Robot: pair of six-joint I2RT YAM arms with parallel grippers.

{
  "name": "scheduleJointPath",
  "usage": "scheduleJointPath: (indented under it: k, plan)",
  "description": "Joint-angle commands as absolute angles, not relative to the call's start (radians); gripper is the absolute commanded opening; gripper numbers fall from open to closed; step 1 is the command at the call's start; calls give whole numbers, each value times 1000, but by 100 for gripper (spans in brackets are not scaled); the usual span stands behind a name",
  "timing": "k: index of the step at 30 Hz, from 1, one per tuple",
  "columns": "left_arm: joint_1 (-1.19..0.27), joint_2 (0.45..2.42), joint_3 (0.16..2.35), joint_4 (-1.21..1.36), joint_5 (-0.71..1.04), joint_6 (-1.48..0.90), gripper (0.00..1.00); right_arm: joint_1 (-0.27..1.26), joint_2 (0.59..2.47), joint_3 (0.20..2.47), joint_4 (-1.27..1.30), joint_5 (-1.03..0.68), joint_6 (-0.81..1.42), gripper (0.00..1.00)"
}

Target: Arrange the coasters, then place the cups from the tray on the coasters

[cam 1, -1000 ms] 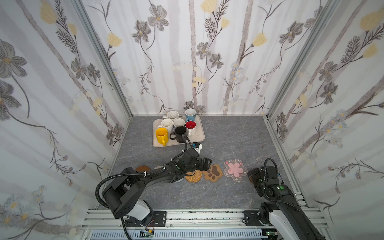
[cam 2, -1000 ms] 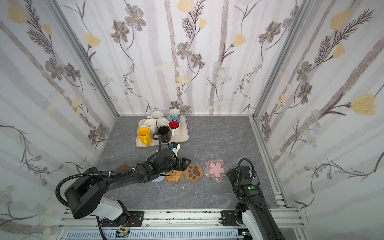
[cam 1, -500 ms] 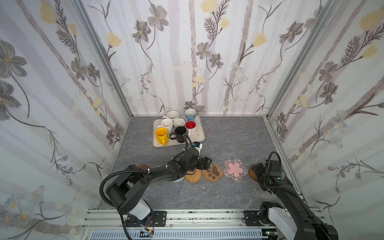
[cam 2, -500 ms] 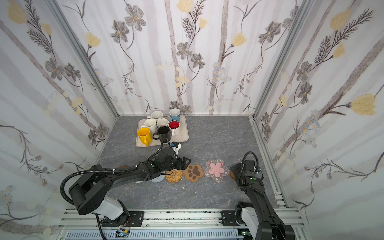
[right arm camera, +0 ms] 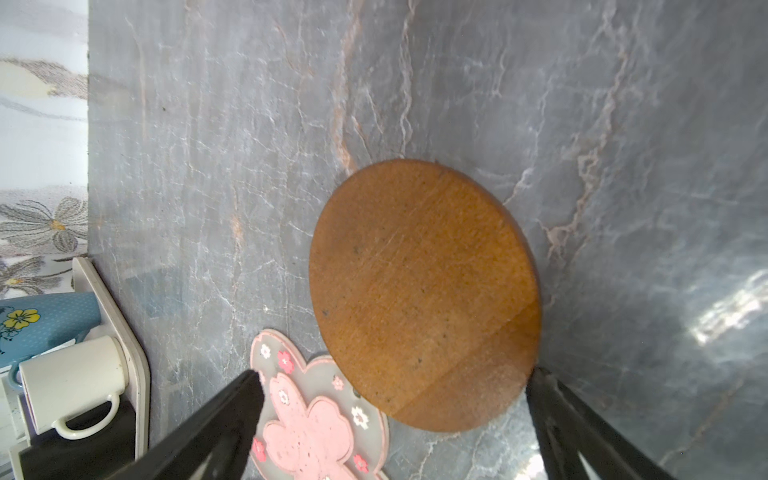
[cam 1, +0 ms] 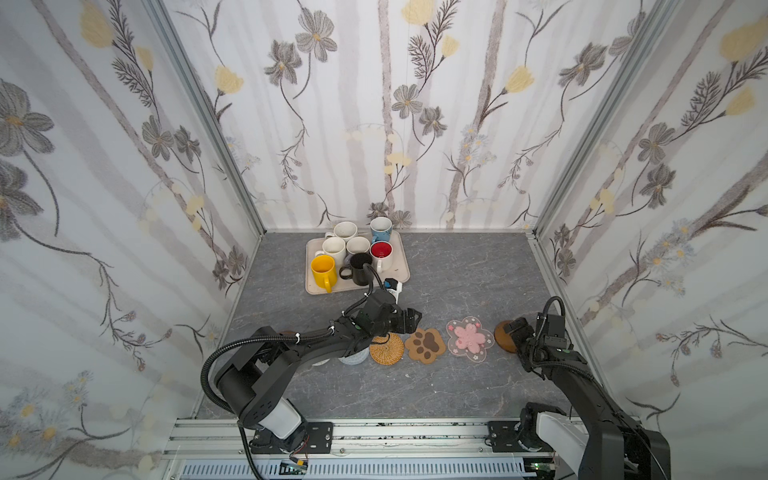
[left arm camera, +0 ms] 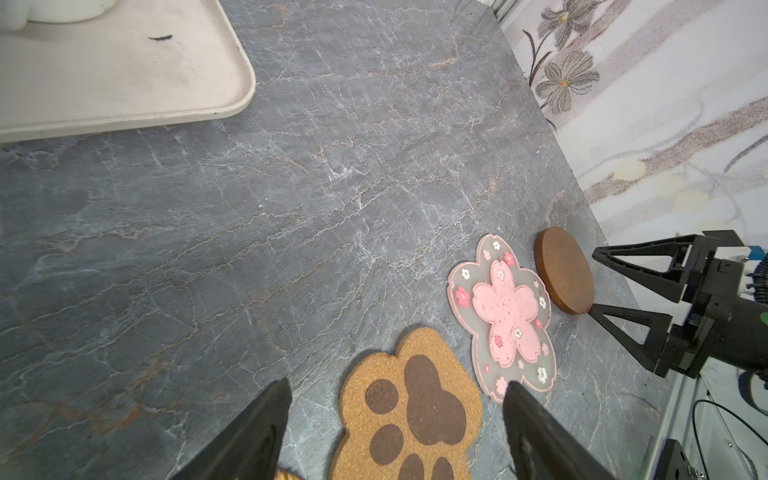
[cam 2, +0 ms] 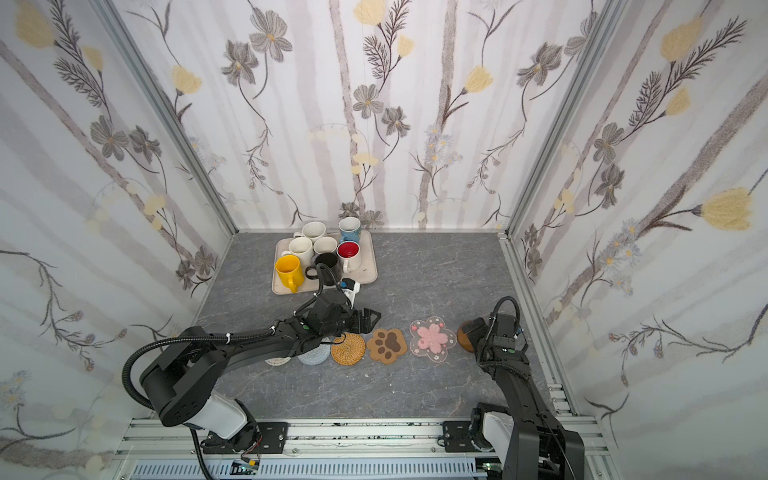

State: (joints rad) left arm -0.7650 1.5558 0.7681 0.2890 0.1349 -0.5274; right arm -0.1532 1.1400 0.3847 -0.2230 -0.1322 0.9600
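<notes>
- So, all seven cups (cam 1: 335, 248) sat on the tray (cam 1: 399, 267), packed toward its left side.
- Coasters lay in one row on the robot's side of the tray, well apart from it: rattan coaster (cam 1: 387, 349), paw coaster (cam 1: 426, 345), blossom coaster (cam 1: 469, 340), wooden disc (right arm camera: 424, 291).
- Blue crochet coaster (cam 2: 313, 355) was in the same row, partly hidden under the left arm (cam 1: 316, 345).
- Left gripper (cam 1: 413, 319) was over the paw coaster's tray-side edge, jaws apart and empty.
- Right gripper (left arm camera: 596, 281) was at the wooden disc, the row's end farthest from the tray, jaws spread wide and holding nothing.
</notes>
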Motion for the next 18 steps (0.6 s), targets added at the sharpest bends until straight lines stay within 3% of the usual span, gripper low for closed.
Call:
scheduleJointPath:
  k: [1,18]
  plan:
    - [-755,1528,770,302,134,-537,83,-163,1115,416,-205,-152,917,100]
    - [-602,1219,747,69,49,-561,83,-96,1050,572,-29,-298,704,100]
